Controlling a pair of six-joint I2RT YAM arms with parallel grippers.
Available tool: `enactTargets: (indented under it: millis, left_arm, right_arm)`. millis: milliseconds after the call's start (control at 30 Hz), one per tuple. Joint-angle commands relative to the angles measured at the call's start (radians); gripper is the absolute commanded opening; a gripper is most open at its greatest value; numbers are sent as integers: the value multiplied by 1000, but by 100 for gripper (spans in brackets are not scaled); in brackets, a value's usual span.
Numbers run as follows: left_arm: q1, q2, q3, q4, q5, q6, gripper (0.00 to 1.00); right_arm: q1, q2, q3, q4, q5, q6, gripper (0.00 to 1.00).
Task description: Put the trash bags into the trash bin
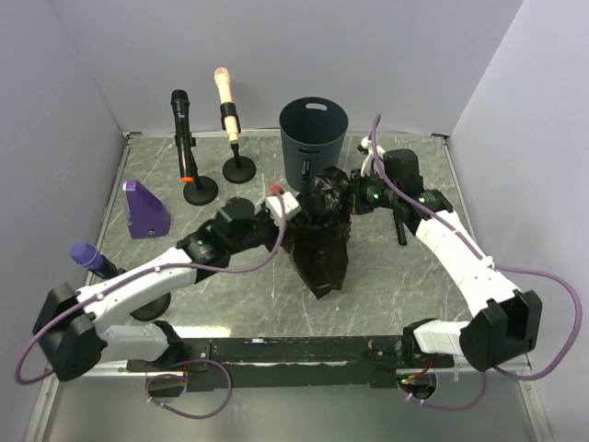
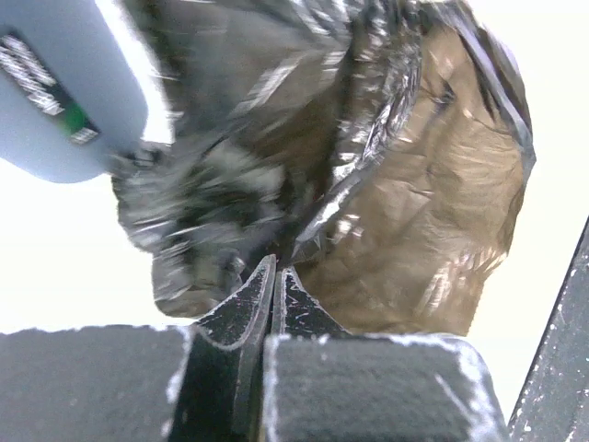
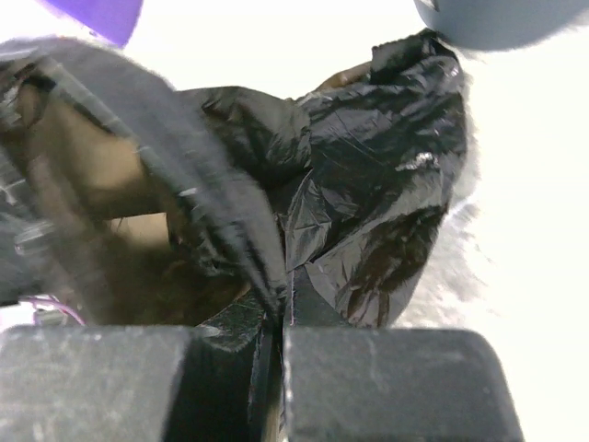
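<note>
A dark trash bag [image 1: 322, 249], with a brownish see-through body and a crumpled black top, hangs between my two grippers in the middle of the table. On its upper left side, my left gripper [image 1: 293, 210] is shut on the bag's film [image 2: 274, 267], and the bag [image 2: 423, 203] fills that wrist view. From the right, my right gripper [image 1: 354, 198] is shut on the bag's black crumpled top [image 3: 283, 304], the bag [image 3: 386, 184] spreading out past its fingertips. The round dark blue-grey trash bin [image 1: 313, 138] stands upright just behind the bag, and its edge [image 3: 497, 18] shows in the right wrist view.
Two microphones stand on round black bases [image 1: 201, 189] [image 1: 239, 168] at the back left. A purple wedge-shaped object [image 1: 145, 210] sits at the left, and a purple-headed microphone [image 1: 87, 256] stands by my left arm. Grey walls enclose the table.
</note>
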Motion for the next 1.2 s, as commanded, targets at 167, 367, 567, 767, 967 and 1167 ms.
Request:
enactTargets:
  millis: [167, 367, 567, 767, 967, 1167]
  left_arm:
    - [153, -182, 16, -125, 210, 41, 1]
    - [124, -120, -1, 10, 298, -85, 59]
    - [11, 20, 26, 121, 249, 4, 68]
    - [-39, 75, 45, 107, 202, 38, 70]
    - [-37, -43, -29, 168, 223, -25, 82]
    - [-60, 8, -72, 269, 280, -135, 84]
  right_arm:
    - [-86, -140, -93, -15, -33, -42, 0]
    - [-86, -131, -85, -5, -87, 10, 0]
    - [-97, -109, -84, 7, -75, 66, 0]
    - [-146, -100, -73, -2, -81, 113, 0]
    - [-161, -82, -47, -4, -46, 142, 0]
    - [-163, -59, -42, -4, -44, 165, 0]
